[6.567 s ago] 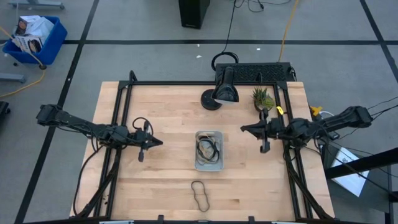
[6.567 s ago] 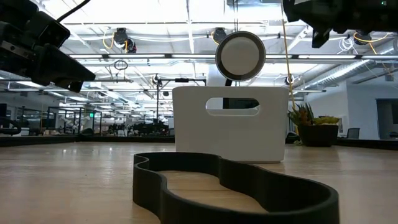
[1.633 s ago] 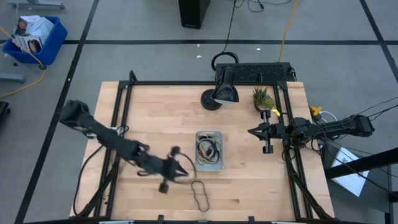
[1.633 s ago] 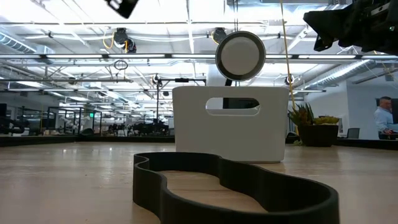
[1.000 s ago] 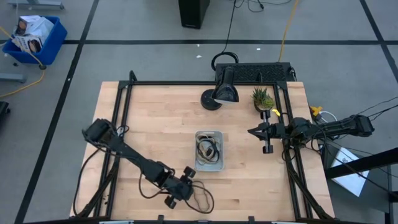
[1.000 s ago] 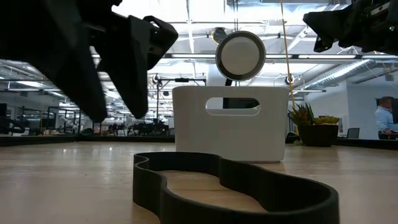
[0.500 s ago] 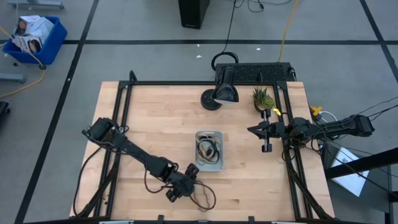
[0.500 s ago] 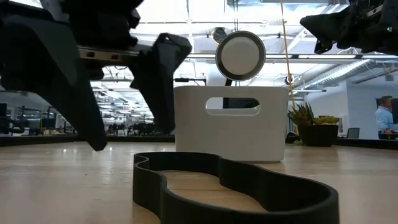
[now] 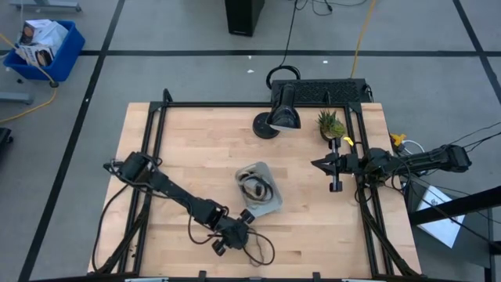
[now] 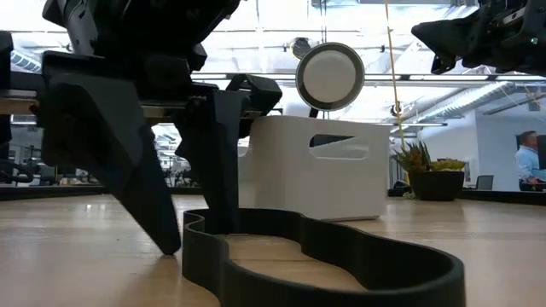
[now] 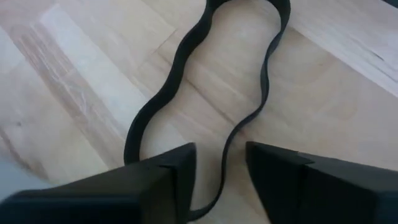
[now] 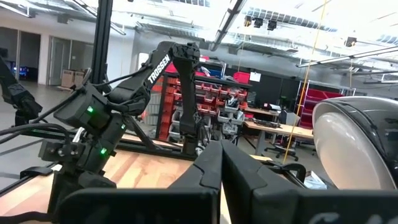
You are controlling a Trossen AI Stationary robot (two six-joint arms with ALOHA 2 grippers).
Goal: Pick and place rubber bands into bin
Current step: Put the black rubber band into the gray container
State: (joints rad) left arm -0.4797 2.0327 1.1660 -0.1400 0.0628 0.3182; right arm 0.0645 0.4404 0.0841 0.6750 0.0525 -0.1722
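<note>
Left gripper (image 11: 221, 165) low, fingers parted; right gripper (image 12: 221, 163) raised (apparently closed).

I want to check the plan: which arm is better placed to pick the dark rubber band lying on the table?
Left. The left hand is open, straddling the rubber band. The right hand waits far away.

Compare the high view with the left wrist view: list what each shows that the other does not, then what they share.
The high view shows the tilted bin with rubber bands inside, the right end effector waiting near the table's right edge, the lamp and the small plant.

The left wrist view shows how the open fingers of the left end effector straddle one strand of the loose dark rubber band.

Both show that band lying on the wooden table, outside the bin, with the left end effector over its end.
</note>
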